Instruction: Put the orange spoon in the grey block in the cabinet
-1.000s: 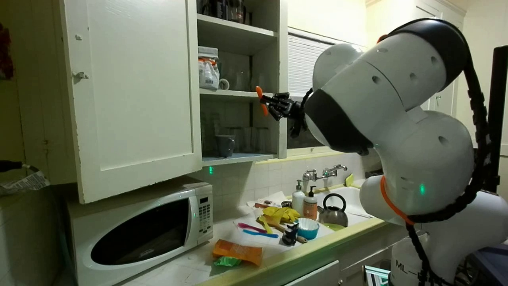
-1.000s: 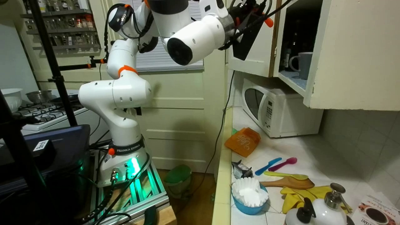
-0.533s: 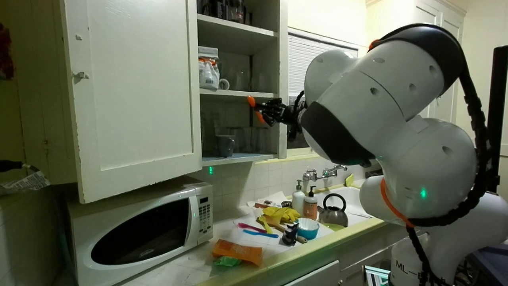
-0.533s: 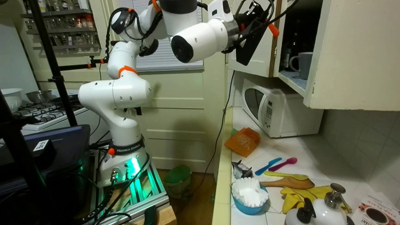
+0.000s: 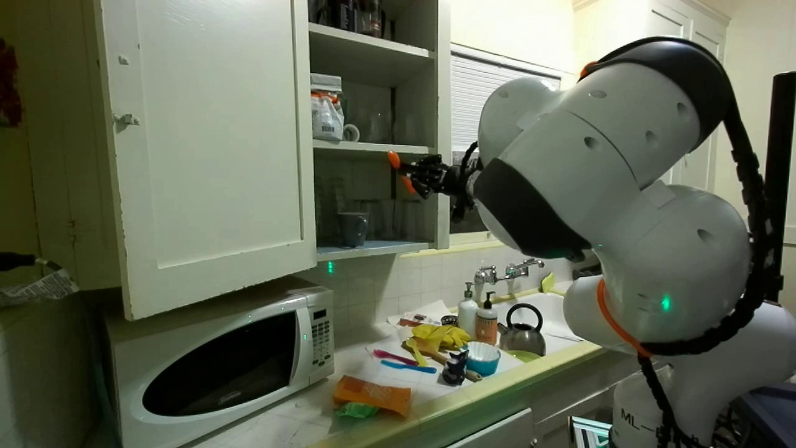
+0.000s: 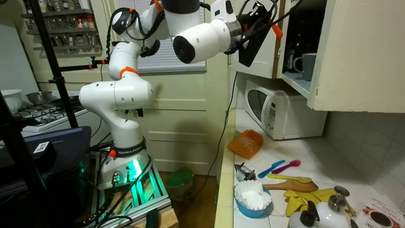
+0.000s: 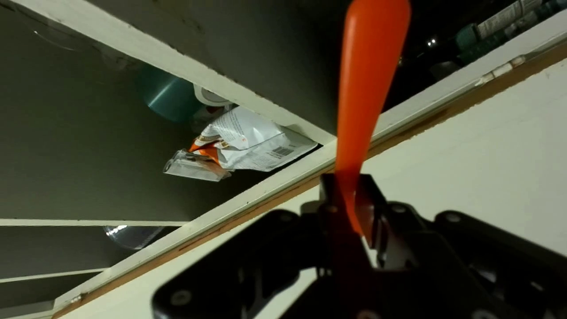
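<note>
The orange spoon (image 5: 394,160) is pinched between the tips of my gripper (image 7: 347,181), which is shut on it. In the wrist view the spoon (image 7: 372,57) rises from the fingertips to the top edge of the picture. One end shows above the fingers and the other below them in an exterior view. My gripper is before the cabinet (image 5: 373,147), whose door (image 5: 230,143) stands open, a bit below the middle shelf's level; the spoon (image 6: 277,31) appears within the opening. A grey mug (image 5: 353,228) stands upright on the lower shelf. No separate grey block shows.
Clear glasses (image 5: 407,218) stand behind the mug. A white and orange bag (image 7: 266,146) sits on the middle shelf. Below are the microwave (image 5: 242,348) and a counter with an orange packet (image 6: 246,144), plastic utensils, a blue bowl (image 6: 253,210) and soap bottles. The cabinet's frame (image 5: 443,205) borders the opening.
Over the earlier half second my gripper, holding the spoon, moved downward and closer to the cabinet opening. Since then it has hardly moved.
</note>
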`<state>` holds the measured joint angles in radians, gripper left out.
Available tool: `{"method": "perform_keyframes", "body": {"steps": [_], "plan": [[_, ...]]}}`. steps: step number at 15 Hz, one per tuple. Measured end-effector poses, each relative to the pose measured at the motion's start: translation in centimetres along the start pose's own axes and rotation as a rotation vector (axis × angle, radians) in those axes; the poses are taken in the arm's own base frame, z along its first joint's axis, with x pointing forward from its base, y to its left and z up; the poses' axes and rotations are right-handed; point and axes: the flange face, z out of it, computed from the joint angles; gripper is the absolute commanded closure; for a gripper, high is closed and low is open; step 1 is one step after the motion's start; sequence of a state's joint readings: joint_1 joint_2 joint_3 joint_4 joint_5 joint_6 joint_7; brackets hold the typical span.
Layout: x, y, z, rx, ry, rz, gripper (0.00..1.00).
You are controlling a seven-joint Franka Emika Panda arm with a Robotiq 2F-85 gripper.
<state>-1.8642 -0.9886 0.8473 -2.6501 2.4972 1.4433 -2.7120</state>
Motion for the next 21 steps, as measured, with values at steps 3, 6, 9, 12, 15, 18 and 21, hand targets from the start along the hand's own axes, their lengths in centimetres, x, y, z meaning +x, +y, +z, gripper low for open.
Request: {"method": "perform_keyframes", "body": {"steps": [3,6,9,12,15,18,21], "plan": [[0.0,-0.6,0.9,-0.022,-0.020,0.023,0.96],[1.1,-0.3,2.4,-0.014,-0.004,0.012,0.96],[2.2,0.7,3.8,-0.008,0.013,-0.016,0.96],[2.8,1.4,5.2,0.013,0.018,-0.054,0.96],[3.1,1.5,6.3,0.043,0.004,-0.098,0.96],[3.2,1.2,7.0,0.075,-0.020,-0.143,0.96],[2.9,0.4,7.6,0.108,-0.051,-0.177,0.96]]}}
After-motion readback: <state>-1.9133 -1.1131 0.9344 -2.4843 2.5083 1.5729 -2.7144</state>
